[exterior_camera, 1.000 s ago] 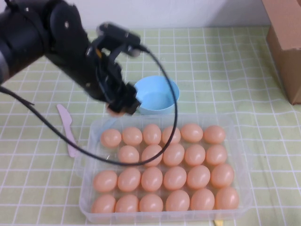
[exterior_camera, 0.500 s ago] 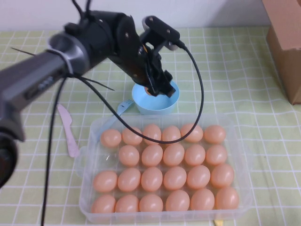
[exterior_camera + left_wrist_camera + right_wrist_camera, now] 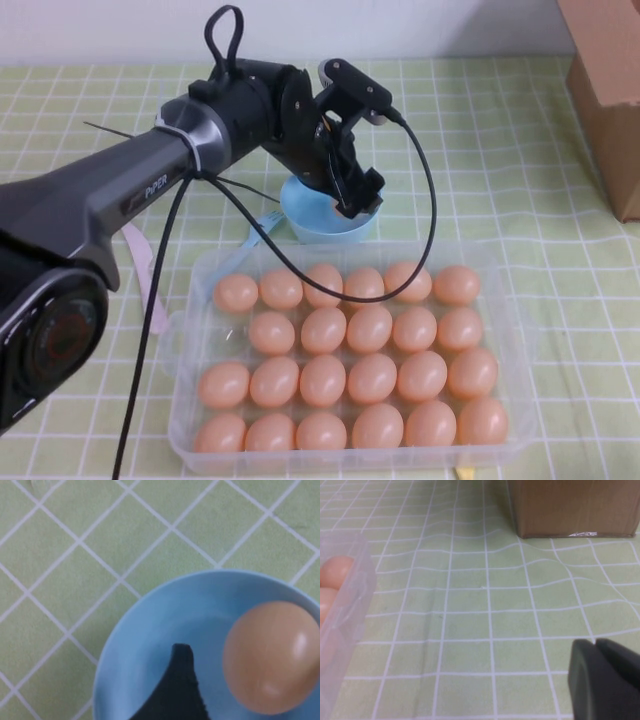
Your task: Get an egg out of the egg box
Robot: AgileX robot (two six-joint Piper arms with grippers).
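My left gripper (image 3: pixel 356 197) hangs over the round light-blue bowl (image 3: pixel 312 218), just beyond the far edge of the egg box (image 3: pixel 186 398). The left wrist view shows one peach-orange egg (image 3: pixel 272 657) lying inside the bowl (image 3: pixel 145 630). One black finger (image 3: pixel 179 682) stands beside it with blue showing between them, so the jaws are open and off the egg. The clear egg box holds several rows of eggs (image 3: pixel 372 378), with one place empty at its left (image 3: pixel 230 337). My right gripper (image 3: pixel 596 647) is shut and empty, low over the cloth to the right of the box.
A cardboard box (image 3: pixel 605 95) stands at the far right, also close ahead of the right gripper as the cardboard box (image 3: pixel 570 505). A pink plastic knife (image 3: pixel 140 265) lies left of the egg box. A blue fork (image 3: pixel 262 226) lies by the bowl. A green checked cloth covers the table.
The left arm carried an egg from above the box's far left corner over to the bowl. Its jaws have opened and the egg now lies in the bowl.
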